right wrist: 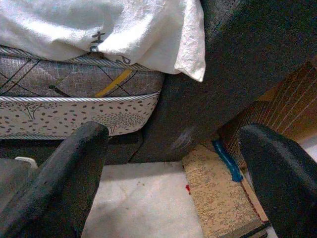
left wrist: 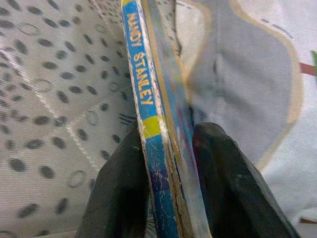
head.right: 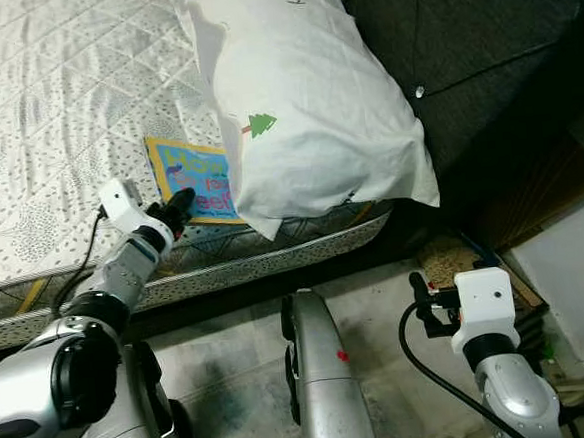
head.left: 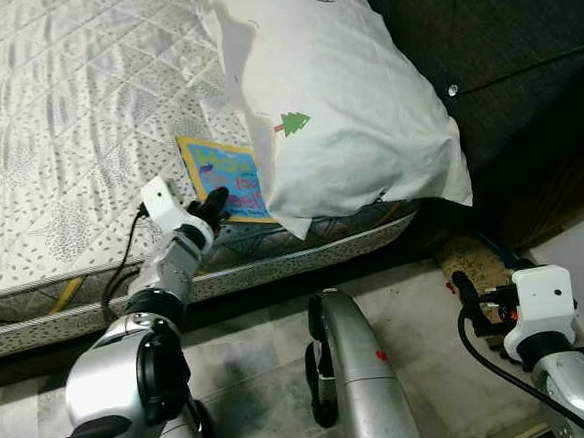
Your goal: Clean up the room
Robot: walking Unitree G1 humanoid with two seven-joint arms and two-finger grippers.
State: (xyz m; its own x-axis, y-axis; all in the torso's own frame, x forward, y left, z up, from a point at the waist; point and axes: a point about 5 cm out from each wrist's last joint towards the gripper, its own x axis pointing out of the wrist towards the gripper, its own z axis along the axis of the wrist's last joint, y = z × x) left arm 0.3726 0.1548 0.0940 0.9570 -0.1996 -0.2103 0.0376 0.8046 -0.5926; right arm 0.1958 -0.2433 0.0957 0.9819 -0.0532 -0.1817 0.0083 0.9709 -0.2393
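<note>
Item: book (head.left: 224,179). Thin, blue cover with yellow border, tilted on the mattress (head.left: 64,115), spine edge raised, at centre of the left eye frame, close to the mattress's near edge. Its right part is tucked under the pillow (head.left: 345,115).

Item: left gripper (head.left: 214,202). At the book's near edge, centre-left of the frame. In the wrist view the two fingers (left wrist: 124,193) stand either side of the spine; clenched on the book, or very nearly so.

Item: right gripper (right wrist: 168,163). Lower right of the frame, low beside the bed, over the floor. Fingers spread wide, holding nothing.

Item: pillow. White, small tree print, upper centre, overhanging the mattress edge and resting on the book.

Item: headboard (head.left: 501,54). Dark, upper right.

Hazards, as judged:
- Grip sits on the spine edge alone; a thin book could pivot or slip free when lifted.
- Pillow weight on the cover may drag as the book is drawn out, and the overhanging pillow could follow it off the bed.
- A pull at an angle might bend the cover.
</note>
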